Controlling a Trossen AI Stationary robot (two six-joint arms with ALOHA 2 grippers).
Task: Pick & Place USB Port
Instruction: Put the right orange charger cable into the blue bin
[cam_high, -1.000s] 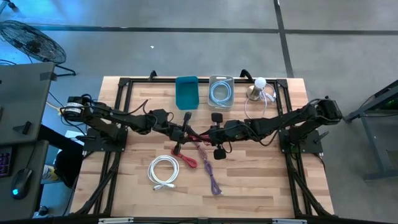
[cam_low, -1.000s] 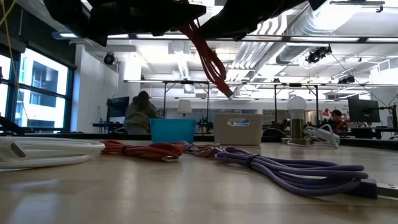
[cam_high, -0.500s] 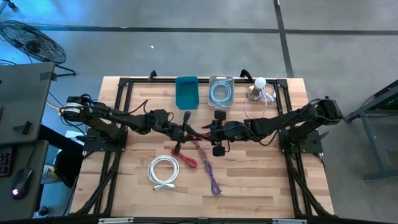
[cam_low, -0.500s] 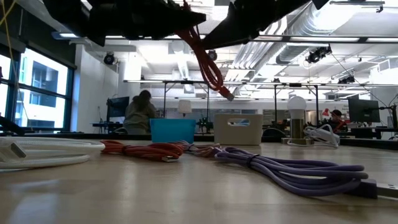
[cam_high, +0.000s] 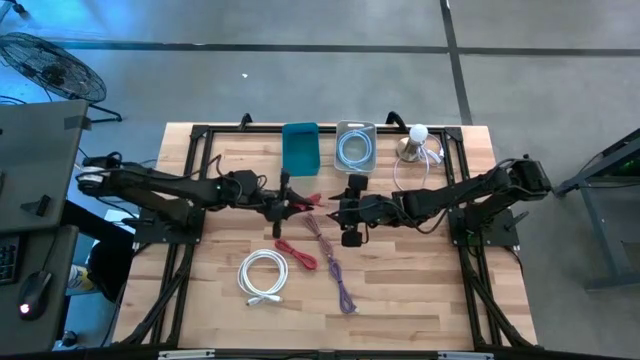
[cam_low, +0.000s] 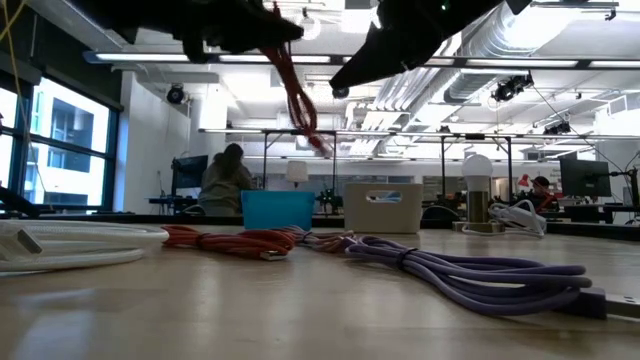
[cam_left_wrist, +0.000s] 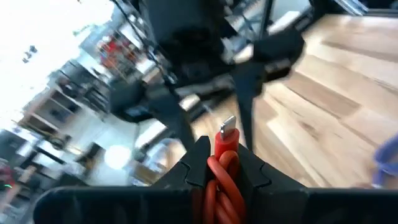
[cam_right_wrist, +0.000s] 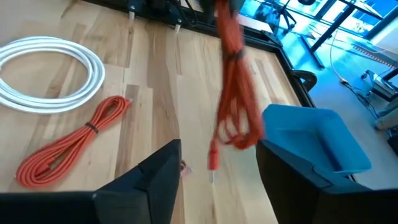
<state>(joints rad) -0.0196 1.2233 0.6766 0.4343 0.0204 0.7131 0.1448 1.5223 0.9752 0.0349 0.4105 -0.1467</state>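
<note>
A coiled red USB cable (cam_high: 304, 200) hangs above the table's middle, and my left gripper (cam_high: 287, 201) is shut on it. In the low view the bundle (cam_low: 296, 96) dangles well above the wood. My right gripper (cam_high: 343, 211) stands open just right of it, its fingers (cam_right_wrist: 157, 182) apart with nothing between them, and the bundle (cam_right_wrist: 234, 93) hangs ahead of them. A blue bin (cam_high: 300, 148) stands at the far edge. A second red cable (cam_high: 296, 254) lies coiled on the table. My left gripper pinches the red bundle between its two fingers (cam_left_wrist: 194, 163), close to a plug end (cam_left_wrist: 226, 132) that pokes out past the fingertips. The fingers come nearly level from the table's left. The rest of the bundle (cam_low: 300, 110) hangs slack below, clear of the table.
A white cable coil (cam_high: 262, 275) and a purple cable (cam_high: 337, 272) lie near the front. A grey bin (cam_high: 354, 147) holding a pale cable and a small lamp (cam_high: 416, 143) stand at the far edge. The black frame (cam_high: 200, 133) borders the table.
My right gripper has opened and let go of the red bundle. My left gripper has moved toward the table's far edge and risen a little, rolling its wrist. It has carried the bundle along, which now hangs from it alone.
</note>
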